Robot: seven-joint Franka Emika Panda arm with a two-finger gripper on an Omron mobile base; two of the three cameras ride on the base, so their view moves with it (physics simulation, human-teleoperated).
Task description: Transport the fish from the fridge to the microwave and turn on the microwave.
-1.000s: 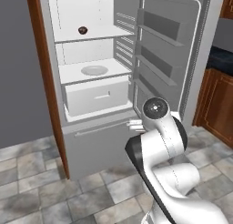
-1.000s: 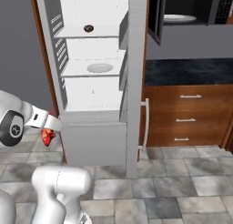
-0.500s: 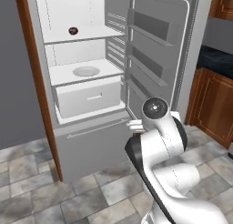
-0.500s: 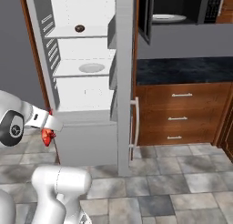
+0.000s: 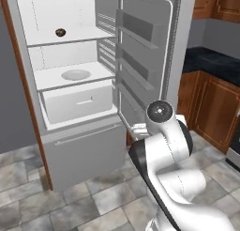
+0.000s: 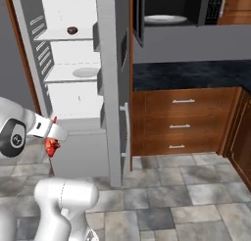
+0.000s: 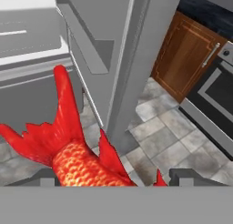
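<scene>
open fridge (image 5: 70, 108) behind; gripper (image 7: 109, 180) clamps the fish (image 7: 68, 150), tail pointing away.

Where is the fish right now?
The fish is out of the fridge, held in the gripper low in front of the open door; the right base view shows it at far left.

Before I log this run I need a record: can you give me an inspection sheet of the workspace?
Surface: grey stone-tile floor; dark countertop over wooden drawers.
Job's things: fish held low outside the fridge, whose door stands open; microwave above the counter, open, white plate inside.
Clutter: dark brown ball on the upper shelf; white bowl on the shelf below.
Grippers: gripper shut on the fish.
Cables: nothing seen.
Surroundings: wooden cabinets, oven front at right.
</scene>
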